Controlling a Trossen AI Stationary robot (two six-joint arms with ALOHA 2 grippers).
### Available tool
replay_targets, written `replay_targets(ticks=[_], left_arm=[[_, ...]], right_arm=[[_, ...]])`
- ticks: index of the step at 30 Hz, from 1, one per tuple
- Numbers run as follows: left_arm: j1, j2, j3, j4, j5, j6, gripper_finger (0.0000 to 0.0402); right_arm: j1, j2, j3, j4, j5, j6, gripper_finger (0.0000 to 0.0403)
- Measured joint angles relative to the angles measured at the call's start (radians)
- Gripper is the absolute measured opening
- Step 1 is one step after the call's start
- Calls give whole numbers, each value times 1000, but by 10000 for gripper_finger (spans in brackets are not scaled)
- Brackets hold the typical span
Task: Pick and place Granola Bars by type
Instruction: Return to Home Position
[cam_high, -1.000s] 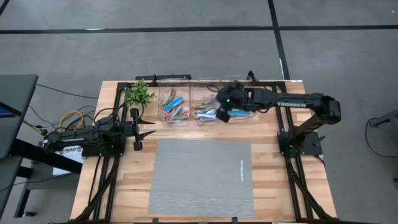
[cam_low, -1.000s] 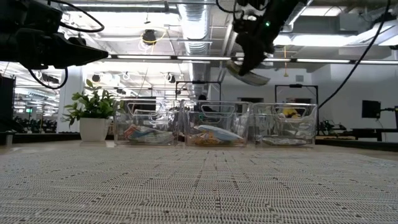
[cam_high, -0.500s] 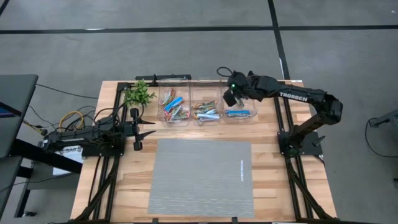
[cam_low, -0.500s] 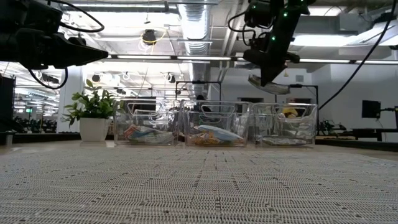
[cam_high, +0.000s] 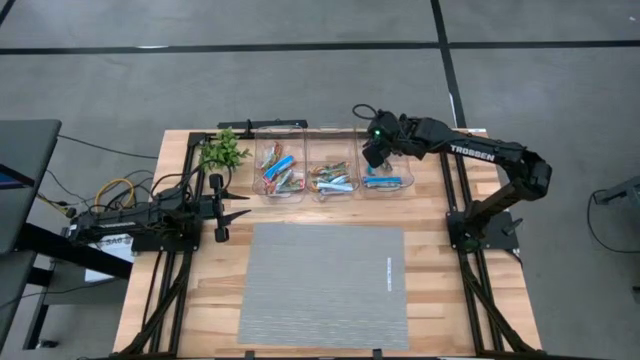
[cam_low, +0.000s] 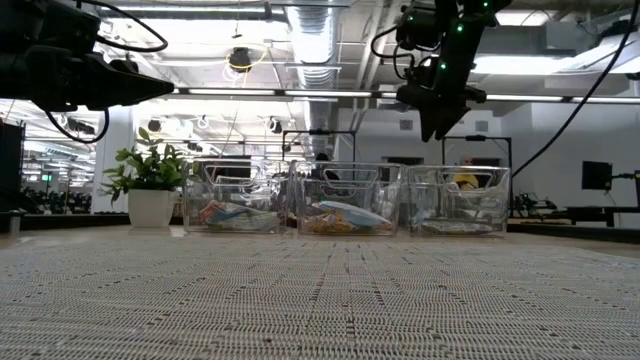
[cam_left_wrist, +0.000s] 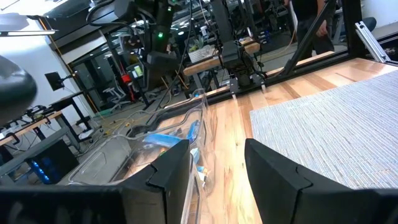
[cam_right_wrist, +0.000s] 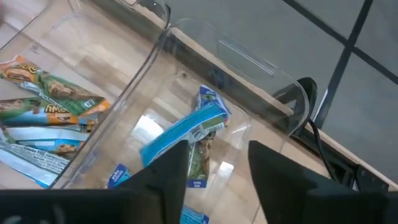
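Note:
Three clear bins stand in a row at the table's far edge. The left bin (cam_high: 280, 170) and middle bin (cam_high: 332, 178) hold several mixed Granola Bars. The right bin (cam_high: 386, 176) holds blue bars; one blue bar (cam_right_wrist: 181, 132) lies slanted on its floor. My right gripper (cam_right_wrist: 217, 174) hangs open above the right bin (cam_low: 458, 200) with nothing between its fingers. My left gripper (cam_high: 238, 213) waits open at the table's left side, well above the table, empty.
A small green plant (cam_high: 224, 150) in a white pot stands left of the bins. A grey ribbed mat (cam_high: 325, 285) covers the middle and near part of the wooden table. The right arm's base (cam_high: 485, 228) stands at the right edge.
My right gripper has carried a bar from above the middle bin toward the table's right and far edge, to above the right bin. It has let go of the bar, which no longer hangs below its fingers.

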Motion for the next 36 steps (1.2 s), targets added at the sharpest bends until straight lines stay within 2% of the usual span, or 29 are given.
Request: replay_targets(ticks=[6,9,12,15,18,20,22,26,29,32,34,36], left_arm=[[0,0,0,0,0,0,149],[0,0,0,0,0,0,149],[0,0,0,0,0,0,149],[0,0,0,0,0,0,149],[0,0,0,0,0,0,149],[0,0,0,0,0,0,149],[0,0,0,0,0,0,149],[0,0,0,0,0,0,149],[0,0,0,0,0,0,149],[0,0,0,0,0,0,149],[0,0,0,0,0,0,149],[0,0,0,0,0,0,149]], right_arm=[[44,-30,0,12,0,-12,205],[94,-80,-2,17,-10,-81,219],[160,-169,-62,81,-68,-170,227],[245,-281,-170,176,-209,-242,228],[327,-411,-316,286,-452,-263,226],[377,-494,-421,374,-581,-192,225],[424,-570,-523,462,-635,-81,224],[503,-718,-697,555,-558,83,224],[540,-820,-810,583,-492,102,223],[588,-911,-896,635,-494,194,221],[627,-977,-938,674,-485,207,221],[664,-1034,-968,690,-479,140,221]])
